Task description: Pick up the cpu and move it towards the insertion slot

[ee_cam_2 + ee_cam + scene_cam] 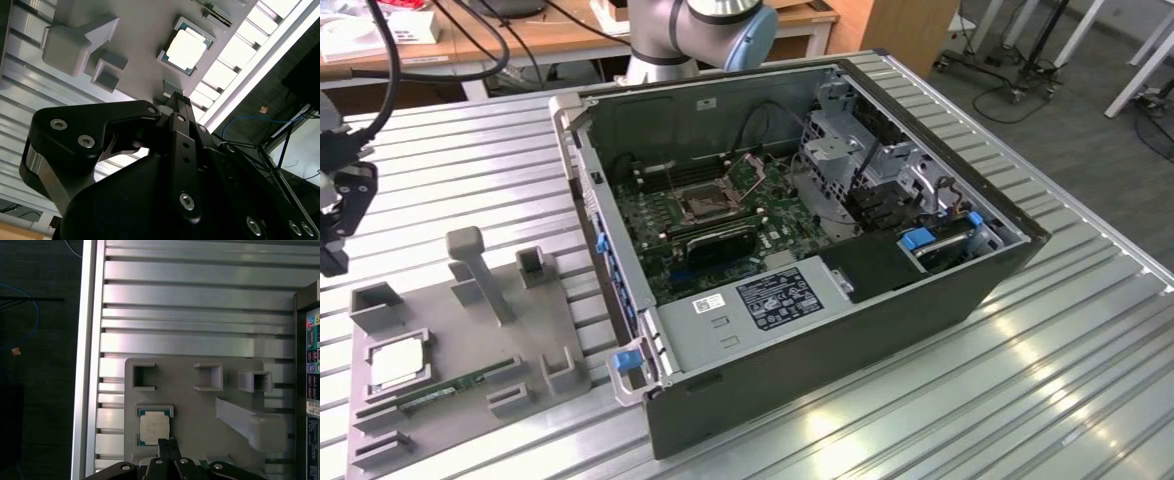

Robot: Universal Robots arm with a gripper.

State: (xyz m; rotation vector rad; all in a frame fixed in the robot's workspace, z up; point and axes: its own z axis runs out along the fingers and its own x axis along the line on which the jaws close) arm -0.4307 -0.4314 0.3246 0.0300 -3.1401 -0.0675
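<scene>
Closed on nothing, your claw (167,444) hangs above the bench (200,295), just off the cpu (153,427) seated in its grey holder (200,410), so centre squarely and open wide before lowering.

From here I see a ribbed aluminium surface (1014,380) catching bright patches of glare. Behind it stands a wooden desk (547,40) draped with black cables (480,45). Grey floor (1081,150) lies to the exterior view's right, with wheeled stands (1014,75) on it. A blue cable (38,315) loops over dark floor beside the surface.
</scene>
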